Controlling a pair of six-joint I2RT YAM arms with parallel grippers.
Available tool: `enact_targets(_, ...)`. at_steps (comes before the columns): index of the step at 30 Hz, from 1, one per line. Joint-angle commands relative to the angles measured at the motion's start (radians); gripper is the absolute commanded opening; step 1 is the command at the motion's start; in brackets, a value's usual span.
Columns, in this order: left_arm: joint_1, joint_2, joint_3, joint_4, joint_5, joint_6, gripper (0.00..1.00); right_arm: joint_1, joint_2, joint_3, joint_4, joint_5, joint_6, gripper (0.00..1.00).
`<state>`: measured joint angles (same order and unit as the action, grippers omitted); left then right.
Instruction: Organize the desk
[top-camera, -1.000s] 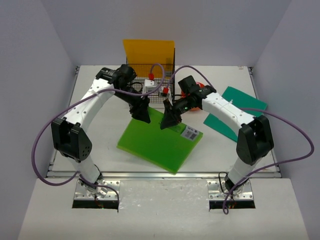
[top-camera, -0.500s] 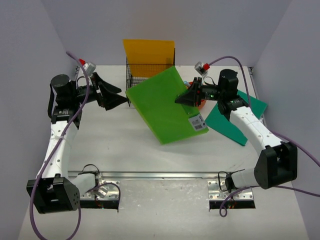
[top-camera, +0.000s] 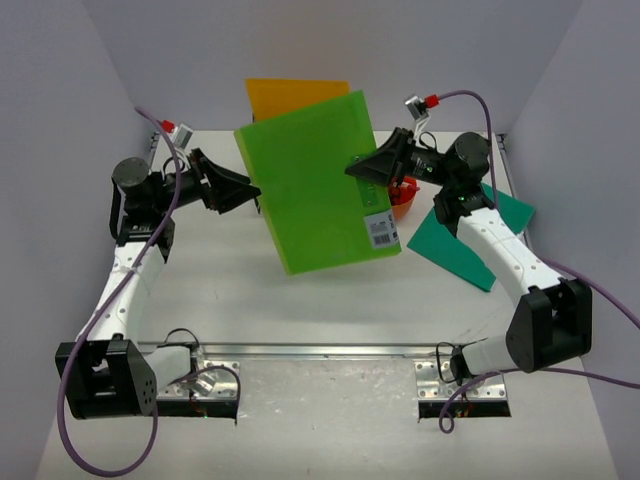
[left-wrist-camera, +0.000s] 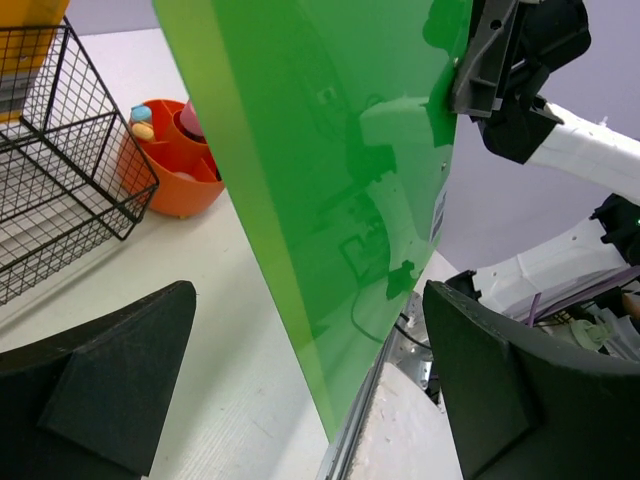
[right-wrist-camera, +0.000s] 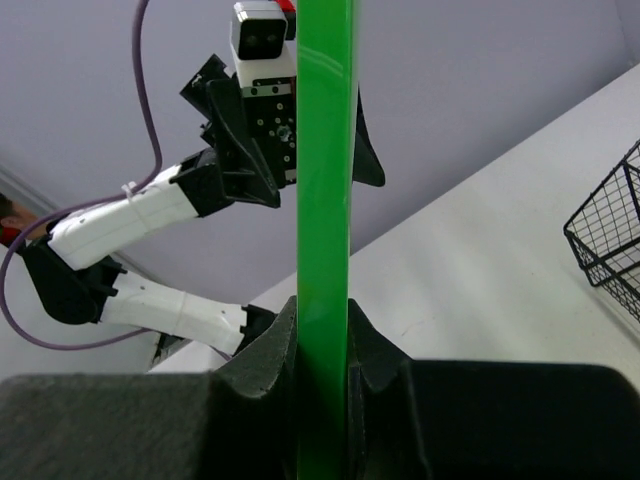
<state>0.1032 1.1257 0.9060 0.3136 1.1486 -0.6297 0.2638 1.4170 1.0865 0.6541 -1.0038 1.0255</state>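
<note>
My right gripper (top-camera: 368, 168) is shut on the right edge of a bright green folder (top-camera: 315, 185) with a white label at its lower right corner. The folder stands nearly upright over the middle of the white desk (top-camera: 210, 290). In the right wrist view the green folder's edge (right-wrist-camera: 325, 150) runs straight up between the pinching fingers of the right gripper (right-wrist-camera: 323, 320). My left gripper (top-camera: 235, 185) hangs open just left of the folder, touching nothing. In the left wrist view the green folder (left-wrist-camera: 330, 180) fills the gap ahead of the open left gripper (left-wrist-camera: 308, 290).
A black wire rack (left-wrist-camera: 60, 170) stands at the back, mostly hidden behind the green folder in the top view, with an orange folder (top-camera: 285, 97) upright in it. A round orange tray (top-camera: 404, 196) sits beside it. A teal folder (top-camera: 465, 235) lies at the right. A silver rail (top-camera: 320, 350) edges the front.
The right gripper has lifted the green folder off the desk and tipped it upright. The left gripper let go of it, opened wide and swung back to the left.
</note>
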Motion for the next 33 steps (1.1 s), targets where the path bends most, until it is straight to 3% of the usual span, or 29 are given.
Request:
enact_targets(1, -0.066, 0.009, -0.008, 0.134, -0.047, -0.090, 0.94, 0.000, -0.010, 0.069, 0.132, 0.028, 0.083, 0.00)
enact_targets(6, -0.158, 0.034, -0.010, 0.262, -0.064, -0.180, 0.88, 0.002, -0.006, 0.064, 0.134, 0.037, 0.095, 0.00)
enact_targets(9, -0.213, 0.065, 0.004, 0.330, -0.089, -0.217, 0.70, 0.002, 0.000, 0.066, 0.145, 0.051, 0.106, 0.00)
enact_targets(12, -0.239, 0.080, 0.039, 0.322, -0.116, -0.205, 0.38, 0.000, -0.005, 0.073, 0.122, 0.068, 0.071, 0.00)
enact_targets(14, -0.250, 0.081, 0.101, 0.244, -0.149, -0.143, 0.03, 0.000, -0.011, 0.097, 0.043, 0.099, 0.013, 0.00)
enact_targets(15, -0.254, 0.081, 0.129, 0.160, -0.179, -0.099, 0.00, 0.000, -0.013, 0.112, -0.023, 0.120, -0.036, 0.00)
enact_targets(18, -0.269, 0.081, 0.247, -0.052, -0.289, 0.089, 0.00, 0.001, -0.006, 0.175, -0.222, 0.185, -0.210, 0.00)
enact_targets(24, -0.272, 0.143, 0.422, -0.327, -0.468, 0.301, 0.00, 0.065, 0.015, 0.285, -0.558, 0.356, -0.708, 0.00)
enact_targets(33, -0.272, 0.208, 0.539, -0.410, -0.565, 0.431, 0.00, 0.082, 0.017, 0.274, -0.692, 0.381, -0.946, 0.00)
